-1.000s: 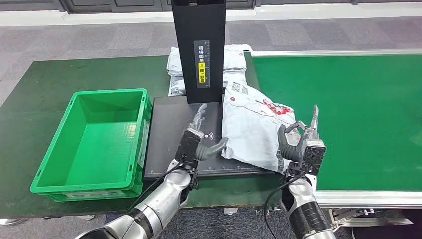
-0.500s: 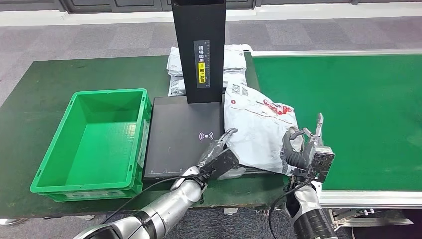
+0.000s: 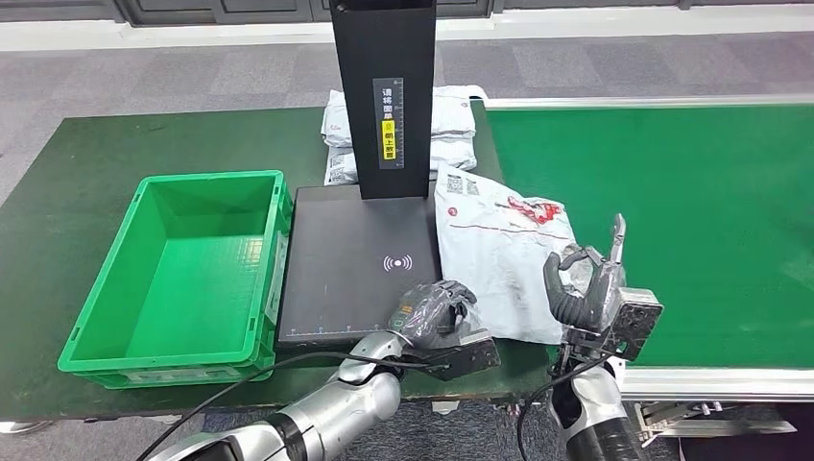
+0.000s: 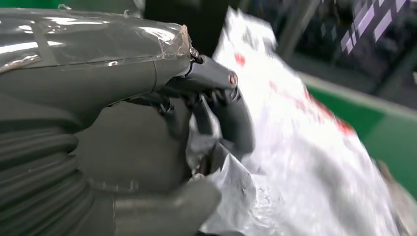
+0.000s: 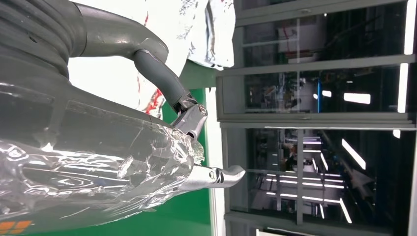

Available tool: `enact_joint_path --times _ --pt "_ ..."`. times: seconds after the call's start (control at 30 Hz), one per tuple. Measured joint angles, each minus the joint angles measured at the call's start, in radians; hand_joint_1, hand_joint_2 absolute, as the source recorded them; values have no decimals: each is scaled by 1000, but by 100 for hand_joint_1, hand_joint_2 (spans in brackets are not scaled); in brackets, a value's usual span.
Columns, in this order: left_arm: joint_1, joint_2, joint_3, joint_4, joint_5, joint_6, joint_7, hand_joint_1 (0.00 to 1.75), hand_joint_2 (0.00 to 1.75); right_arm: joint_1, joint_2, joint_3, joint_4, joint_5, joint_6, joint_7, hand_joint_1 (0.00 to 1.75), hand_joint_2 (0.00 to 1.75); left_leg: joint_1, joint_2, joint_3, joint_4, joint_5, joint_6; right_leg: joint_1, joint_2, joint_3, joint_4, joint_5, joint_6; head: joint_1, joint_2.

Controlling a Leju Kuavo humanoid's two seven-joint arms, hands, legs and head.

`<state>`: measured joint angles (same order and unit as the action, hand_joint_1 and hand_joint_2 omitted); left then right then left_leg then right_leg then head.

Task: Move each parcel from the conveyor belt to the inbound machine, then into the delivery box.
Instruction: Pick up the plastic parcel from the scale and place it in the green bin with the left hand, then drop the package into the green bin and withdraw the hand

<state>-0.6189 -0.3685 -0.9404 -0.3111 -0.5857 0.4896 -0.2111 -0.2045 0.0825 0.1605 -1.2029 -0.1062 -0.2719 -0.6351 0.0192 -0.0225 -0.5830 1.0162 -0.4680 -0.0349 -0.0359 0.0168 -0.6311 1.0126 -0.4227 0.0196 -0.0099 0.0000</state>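
One green crate [image 3: 182, 274] sits left of the black scanner plate [image 3: 355, 259] with nothing in it. On the plate's right part lies the white parcel [image 3: 499, 250] (partly on the conveyor belt [image 3: 691, 221]). The left hand [image 3: 437, 317] pinches its near corner; the right hand [image 3: 590, 293], fingers apart, holds nothing at its right edge.

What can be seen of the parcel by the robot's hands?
The parcel is a white, crinkled plastic mailer bag with red print and a small label near its far end. It lies flat, partly on the black machine base and partly on the dark table. The left hand grips its near-left corner; the right hand sits at its near-right edge, contact unclear.
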Motion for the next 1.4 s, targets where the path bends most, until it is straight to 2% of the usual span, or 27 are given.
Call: enact_joint_path --times 0.17,0.33,0.43,0.53,0.63,0.7,0.83,0.93,1.07,1.2,1.4 --pt "-17 0 -2 16 -83 150 51 175 175 6 13 -4 -22 3 13 -2 0 175 0 0 0 0 0 0 0 0 0 0 0 0 0 0" --pt "-24 0 -2 29 -115 191 69 175 175 6 21 -6 -34 4 15 -2 0 175 0 0 0 0 0 0 0 0 0 0 0 0 0 0" --pt "-25 2 9 29 -105 205 41 175 175 6 23 -7 -35 5 20 -2 0 175 0 0 0 0 0 0 0 0 0 0 0 0 0 0" --pt "-24 3 70 21 -81 207 -24 175 175 4 25 -10 -35 4 23 -3 0 175 0 0 0 0 0 0 0 0 0 0 0 0 0 0" --pt "-20 7 199 -5 -126 209 -94 175 175 4 26 -19 -34 1 25 -3 0 175 0 0 0 0 0 0 0 0 0 0 0 0 0 0" --pt "-15 11 316 -37 -212 210 -142 175 175 1 26 -26 -34 0 29 -3 0 175 0 0 0 0 1 0 0 0 0 0 0 0 0 0" --pt "-10 14 628 -147 -457 211 -279 175 175 -16 25 -28 -16 -3 40 -2 0 175 0 2 1 0 1 -1 0 2 0 0 1 -1 0 0" --pt "-11 15 875 -282 -612 211 -374 175 175 -24 25 -35 8 -6 50 -2 0 175 0 3 1 0 1 -2 1 3 -1 0 1 -1 0 0" --pt "-12 20 1137 -472 -737 211 -437 175 175 -21 23 -57 21 -4 51 1 0 175 1 3 1 0 2 -2 1 3 -1 1 1 -1 0 0" --pt "-10 46 1274 -629 -817 211 -417 175 175 2 8 -73 20 -16 58 9 0 175 1 2 1 0 1 -2 1 3 0 1 1 -1 0 0" --pt "-6 97 1344 -764 -863 211 -353 175 175 47 -18 -80 6 -32 63 19 0 175 1 2 0 0 1 -2 1 2 0 0 1 -1 0 0"
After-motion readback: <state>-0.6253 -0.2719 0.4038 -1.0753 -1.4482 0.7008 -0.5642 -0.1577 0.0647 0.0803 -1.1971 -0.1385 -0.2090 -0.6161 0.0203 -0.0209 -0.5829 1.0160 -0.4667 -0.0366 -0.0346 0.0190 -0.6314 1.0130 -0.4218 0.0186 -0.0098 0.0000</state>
